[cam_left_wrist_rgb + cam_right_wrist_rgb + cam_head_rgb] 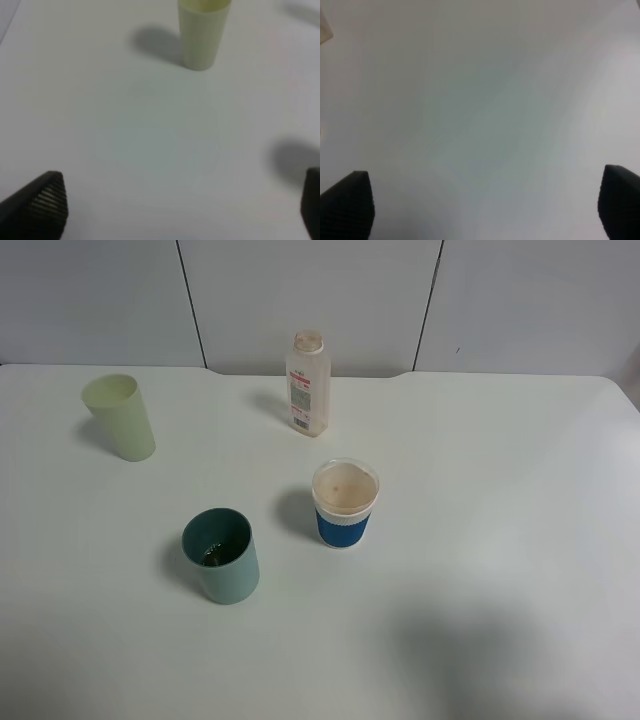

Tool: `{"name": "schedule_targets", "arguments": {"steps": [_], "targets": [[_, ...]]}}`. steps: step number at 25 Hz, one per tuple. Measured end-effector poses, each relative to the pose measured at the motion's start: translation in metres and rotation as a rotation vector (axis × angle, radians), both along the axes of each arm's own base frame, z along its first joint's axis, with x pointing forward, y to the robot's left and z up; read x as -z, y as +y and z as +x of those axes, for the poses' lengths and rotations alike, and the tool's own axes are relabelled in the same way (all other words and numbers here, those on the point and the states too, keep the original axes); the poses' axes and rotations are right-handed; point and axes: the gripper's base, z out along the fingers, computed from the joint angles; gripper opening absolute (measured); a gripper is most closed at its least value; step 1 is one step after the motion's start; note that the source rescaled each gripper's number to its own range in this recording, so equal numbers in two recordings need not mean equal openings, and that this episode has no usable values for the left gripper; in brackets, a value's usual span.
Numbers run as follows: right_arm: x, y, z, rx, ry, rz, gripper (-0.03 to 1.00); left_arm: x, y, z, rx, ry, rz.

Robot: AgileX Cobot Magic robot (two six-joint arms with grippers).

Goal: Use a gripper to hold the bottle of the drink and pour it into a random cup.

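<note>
The bottle [308, 383] stands upright at the back middle of the white table; it is clear plastic with a pink-and-white label and a pale neck. The teal-green cup [221, 555] stands at the front left, dark inside. No arm shows in the exterior high view. My left gripper [182, 205] is open and empty over bare table, its jaws far apart. My right gripper [485, 207] is open and empty over bare table too. The bottle's base shows at the upper left edge of the right wrist view; the teal cup does not show in either wrist view.
A pale yellow-green tumbler [119, 416] stands at the back left and also shows in the left wrist view [203, 32]. A white cup with a blue band [345, 503] stands in the middle, right of the teal cup. Grey wall panels [310, 300] run behind the table.
</note>
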Motion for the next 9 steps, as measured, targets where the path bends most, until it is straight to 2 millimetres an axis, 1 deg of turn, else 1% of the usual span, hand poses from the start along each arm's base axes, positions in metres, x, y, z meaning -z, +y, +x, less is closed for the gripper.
{"name": "schedule_targets", "arguments": {"steps": [9], "targets": [[0.0, 0.0, 0.0, 0.0, 0.0, 0.0, 0.97, 0.0, 0.0, 0.0, 0.0, 0.0, 0.0]]}}
